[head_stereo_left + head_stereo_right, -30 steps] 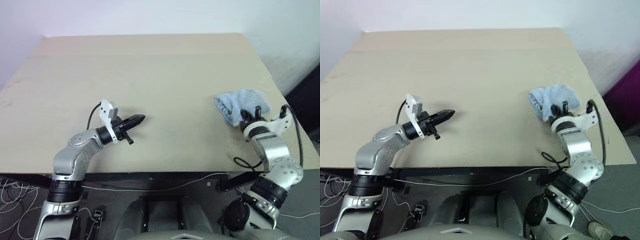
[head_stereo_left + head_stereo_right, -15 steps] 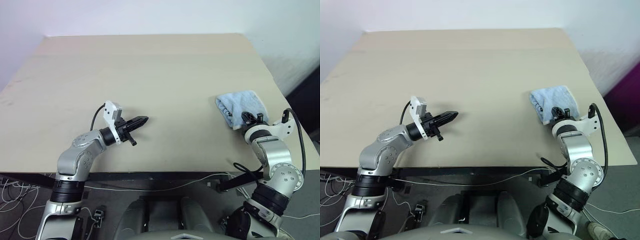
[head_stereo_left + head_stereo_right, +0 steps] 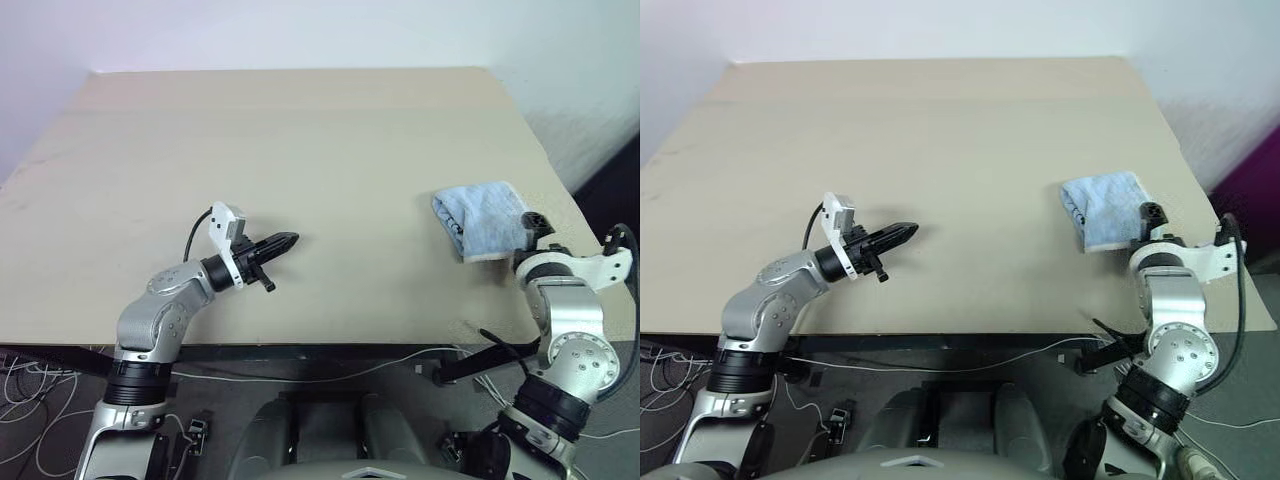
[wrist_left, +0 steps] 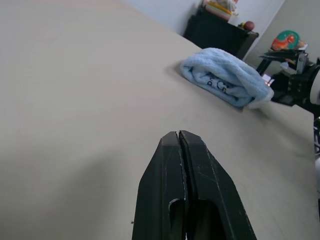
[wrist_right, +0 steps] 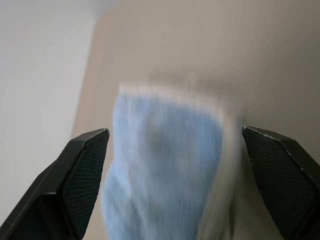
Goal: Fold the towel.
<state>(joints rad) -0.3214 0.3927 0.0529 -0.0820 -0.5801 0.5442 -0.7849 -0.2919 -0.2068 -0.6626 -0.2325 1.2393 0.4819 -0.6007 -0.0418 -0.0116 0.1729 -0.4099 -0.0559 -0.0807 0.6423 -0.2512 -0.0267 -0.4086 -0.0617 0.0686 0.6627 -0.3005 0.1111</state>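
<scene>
I see the towel (image 3: 482,220) lying folded near the table's (image 3: 300,150) right edge, my right gripper (image 5: 175,185) spread wide and empty just beside its near end, my left gripper (image 4: 181,150) pressed shut on nothing mid-table.

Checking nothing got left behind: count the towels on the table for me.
1. The towel, folded, lies on the table near its right edge, just ahead of the right gripper.
</scene>
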